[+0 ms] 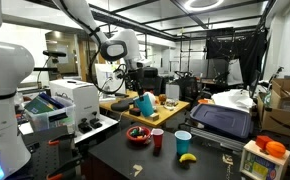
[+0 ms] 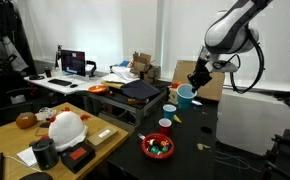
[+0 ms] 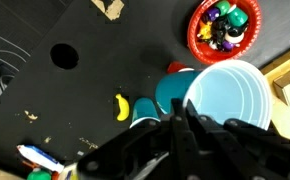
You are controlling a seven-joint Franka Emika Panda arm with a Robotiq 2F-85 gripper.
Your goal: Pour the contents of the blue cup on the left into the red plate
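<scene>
Wrist view: the gripper is pinching the blue cup over the dark tabletop.
The blue cup is hanging tilted in the air at mid-frame in both exterior views, while the red plate is lying below it, holding small colored pieces; a red cup, a pale blue cup and a banana are sitting nearby.

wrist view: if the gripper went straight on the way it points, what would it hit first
Beyond the blue cup it holds, the gripper points down toward the light-blue cup standing near the red plate; probably that cup's rim comes first, but depth is unclear.
</scene>
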